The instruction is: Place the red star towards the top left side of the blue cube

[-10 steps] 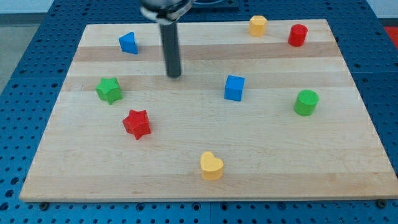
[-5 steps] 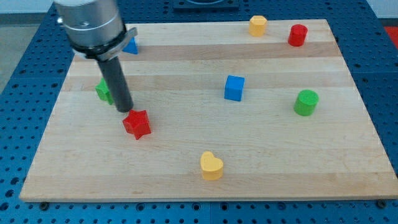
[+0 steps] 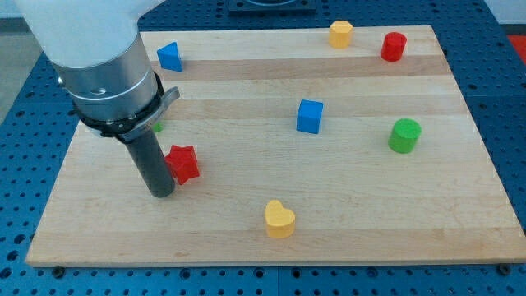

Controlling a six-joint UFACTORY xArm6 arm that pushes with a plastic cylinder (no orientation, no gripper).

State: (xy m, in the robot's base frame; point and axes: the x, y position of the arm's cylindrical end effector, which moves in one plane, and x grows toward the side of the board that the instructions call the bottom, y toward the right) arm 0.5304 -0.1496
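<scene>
Desk (image 3: 246,234): one wooden board, carrying eight blocks in all. The arm's grey body covers much of the desk's top-left corner.

Arm: one, ending in a dark rod. There are no fingers on this rig, so nothing is gripped and no opening can be reported. My tip (image 3: 161,195) rests on the desk near the left edge, just beside the red star (image 3: 183,164), at its lower-left side; whether it is touching cannot be told for certain.

Step in hand, as judged: the approach looks complete and the push is about to begin. The red star sits left of centre, well apart from the blue cube (image 3: 310,116), which stands near the middle of the desk, nearer the top edge.

Next move, as judged: drive the star from its lower-left side toward the top-right, stopping short of the cube so that the star rests off the cube's top-left corner. The push line must run through the star's middle, or its points could let it turn and slip off the rod.

Count:
- Red: two, the star and a red cylinder (image 3: 394,46) at the top-right corner.
- Blue: two, the cube and a blue wedge (image 3: 169,56) near the top edge.
- Green: two, a green cylinder (image 3: 404,135) toward the right edge, and a green block (image 3: 156,126), mostly hidden by the arm, shape not discernible.
- Yellow: two, a yellow heart (image 3: 279,219) near the bottom edge and a yellow block (image 3: 340,34) at the top edge.
</scene>
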